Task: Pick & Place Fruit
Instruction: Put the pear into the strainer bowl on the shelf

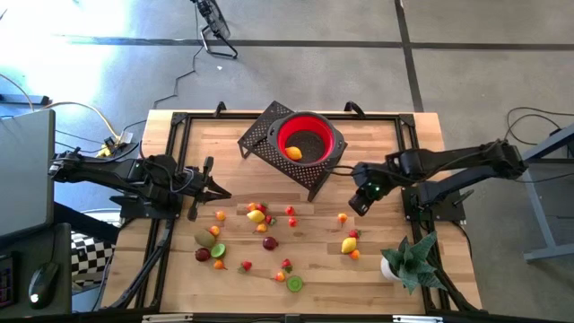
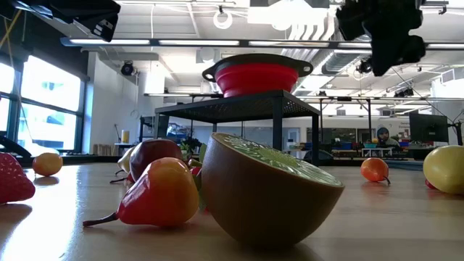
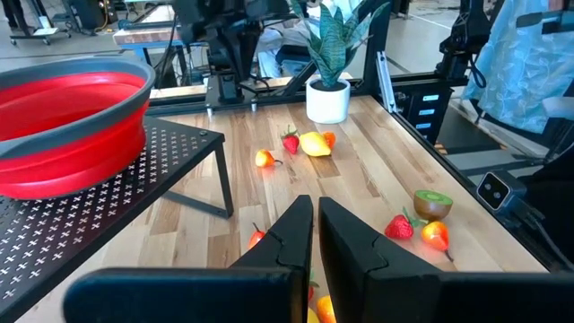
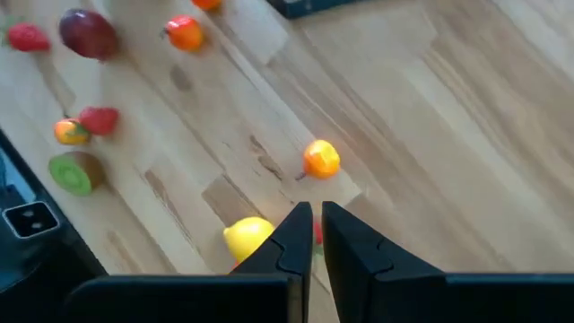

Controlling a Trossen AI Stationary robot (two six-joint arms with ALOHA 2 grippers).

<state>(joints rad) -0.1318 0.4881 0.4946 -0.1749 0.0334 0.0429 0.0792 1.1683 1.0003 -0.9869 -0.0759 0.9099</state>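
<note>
One orange fruit sits in the red bowl on the black rack at the far centre; approx. twenty more fruits lie scattered over the near half of the table, so the job looks barely begun. Right gripper hangs above the small orange fruit, fingers nearly closed, holding nothing. Left gripper waits at left, fingers nearly closed w/ nothing held.

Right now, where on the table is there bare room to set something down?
Bare wood lies along the far edge left of the black stand, and between the right gripper and the potted plant. The near middle is crowded with the fruit, from the left gripper toward the lemon.
</note>
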